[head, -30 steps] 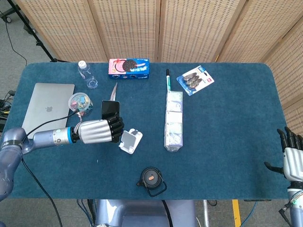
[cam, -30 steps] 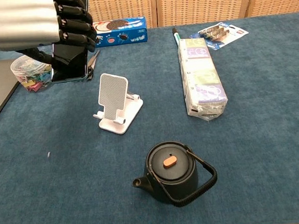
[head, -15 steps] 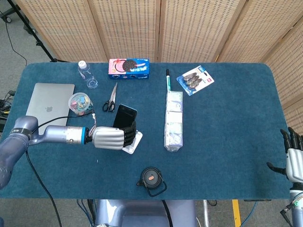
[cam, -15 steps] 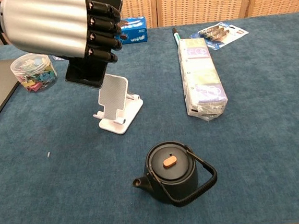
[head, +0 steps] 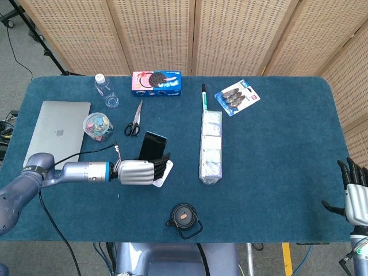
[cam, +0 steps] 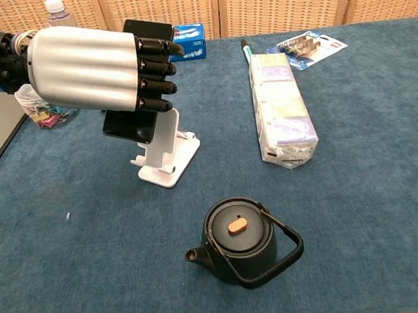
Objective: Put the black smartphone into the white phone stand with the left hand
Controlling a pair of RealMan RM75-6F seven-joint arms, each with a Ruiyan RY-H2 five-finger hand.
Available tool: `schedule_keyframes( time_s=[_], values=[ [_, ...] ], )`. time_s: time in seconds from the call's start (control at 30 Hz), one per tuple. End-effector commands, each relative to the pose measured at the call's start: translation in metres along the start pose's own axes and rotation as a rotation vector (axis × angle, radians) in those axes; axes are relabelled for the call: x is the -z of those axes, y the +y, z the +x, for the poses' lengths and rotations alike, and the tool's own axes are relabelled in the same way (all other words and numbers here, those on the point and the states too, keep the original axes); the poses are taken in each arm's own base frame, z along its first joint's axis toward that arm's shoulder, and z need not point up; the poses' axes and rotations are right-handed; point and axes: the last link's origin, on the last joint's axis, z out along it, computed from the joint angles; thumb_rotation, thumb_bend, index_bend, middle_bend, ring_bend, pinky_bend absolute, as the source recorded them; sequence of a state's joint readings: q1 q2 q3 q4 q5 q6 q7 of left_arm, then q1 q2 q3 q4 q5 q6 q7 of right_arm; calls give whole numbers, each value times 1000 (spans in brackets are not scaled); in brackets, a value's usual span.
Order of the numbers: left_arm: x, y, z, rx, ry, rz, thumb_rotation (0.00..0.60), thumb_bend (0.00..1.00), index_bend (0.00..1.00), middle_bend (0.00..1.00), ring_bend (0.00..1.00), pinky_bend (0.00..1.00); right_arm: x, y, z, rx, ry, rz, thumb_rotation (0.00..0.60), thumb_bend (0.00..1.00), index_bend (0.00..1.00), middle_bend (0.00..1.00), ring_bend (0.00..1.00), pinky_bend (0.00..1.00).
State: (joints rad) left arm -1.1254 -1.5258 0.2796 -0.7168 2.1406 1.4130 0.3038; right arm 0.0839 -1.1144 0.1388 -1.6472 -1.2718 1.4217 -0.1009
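Black smartphone (head: 153,146) (cam: 137,122): a thin, flat, dark slab with a glossy face, standing tilted with its top edge leaning away from the robot. In the chest view its lower edge is hanging just above the lip of the white phone stand (cam: 166,151) (head: 163,172), directly in front of the stand's sloped backrest; whether the phone is touching the backrest cannot be told. In the head view the phone is rising above the stand, with only a corner of the stand showing beside the hand.

Left hand (head: 138,172) (cam: 91,70): silver-backed with black fingers (cam: 155,75), which are curling tightly together around the phone's middle, gripping it. The phone is projecting past the fingers at both ends, its upper corner showing above them and its lower part below them. The forearm is reaching in from the left, low over the blue tabletop (head: 276,144) (cam: 361,216).

Right hand (head: 355,192): sitting at the far right edge of the head view, beyond the tabletop, with its dark fingers (head: 348,171) spreading apart and holding nothing.

Surroundings: a black teapot (cam: 240,240) (head: 184,219) is standing near the front of the stand. A long wrapped pack of tissues (cam: 283,113) (head: 210,147) is lying to the stand's right. A clear tub of colored clips (head: 98,126) and a closed laptop (head: 56,131) are resting behind the left forearm, with scissors (head: 134,121) lying just beside the tub.
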Motion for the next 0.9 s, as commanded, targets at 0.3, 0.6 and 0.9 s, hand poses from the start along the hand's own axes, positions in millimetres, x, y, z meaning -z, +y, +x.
schedule_keyframes(
  time_s=[0.3, 0.6, 0.9],
  values=[
    [-6, 12, -4, -1, -6, 30, 600, 54, 495, 396, 411, 179, 1, -2, 0, -9, -8, 13, 600, 0, 0, 0, 0, 0],
    [-24, 23, -6, -70, 10, 125, 600, 58, 438, 336, 389, 109, 3, -2, 0, -9, -13, 15, 600, 0, 0, 0, 0, 0],
    [-27, 29, -7, -42, 29, 176, 600, 60, 400, 303, 359, 75, 2, -1, -1, -8, -18, 11, 600, 0, 0, 0, 0, 0]
  ],
)
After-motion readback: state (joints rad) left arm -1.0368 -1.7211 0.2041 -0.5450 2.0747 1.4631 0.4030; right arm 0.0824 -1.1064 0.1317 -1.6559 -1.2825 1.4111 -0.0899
